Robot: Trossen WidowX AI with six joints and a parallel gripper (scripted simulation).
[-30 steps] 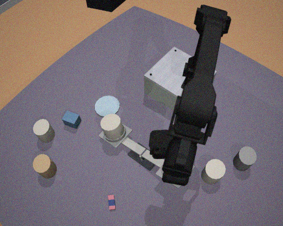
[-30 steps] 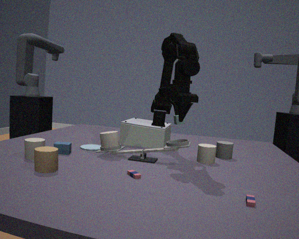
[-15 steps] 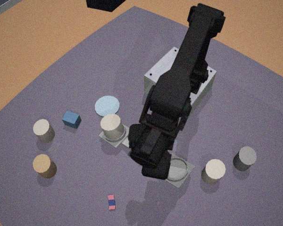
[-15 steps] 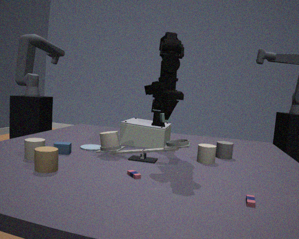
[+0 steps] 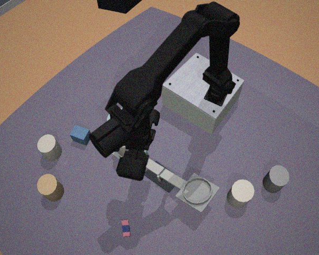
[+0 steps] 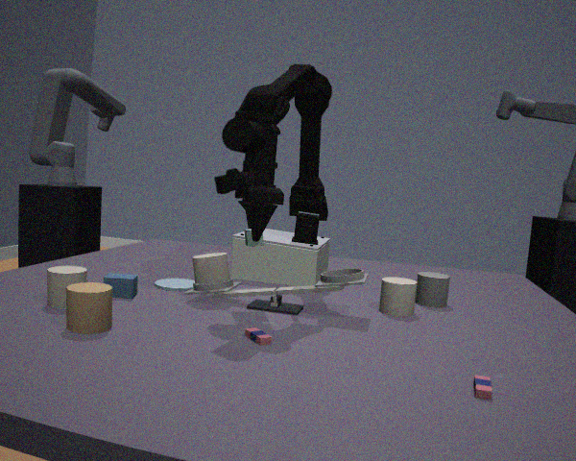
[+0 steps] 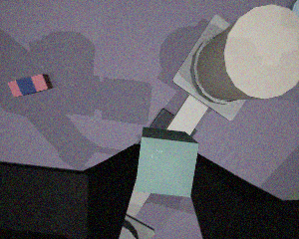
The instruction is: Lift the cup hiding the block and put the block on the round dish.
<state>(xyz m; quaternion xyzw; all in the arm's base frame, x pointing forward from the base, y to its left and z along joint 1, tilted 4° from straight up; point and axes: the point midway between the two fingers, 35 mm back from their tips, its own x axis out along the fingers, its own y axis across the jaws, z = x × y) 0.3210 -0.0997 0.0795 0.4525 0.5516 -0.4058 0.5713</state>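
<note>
Above the purple tabletop [image 5: 80,170] [image 6: 327,397] [image 7: 115,20], jaws [image 6: 254,239] grip a block [image 6: 250,238] [image 7: 167,166].

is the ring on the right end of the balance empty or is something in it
Empty: in the top view the ring shows only bare pan inside; the pale green block is up in the end effector.

The black arm [image 5: 165,52] [image 6: 274,104] arches forward; its gripper [image 5: 132,164] [image 6: 257,239] [image 7: 162,153] points down, fingers closed on something.
</note>
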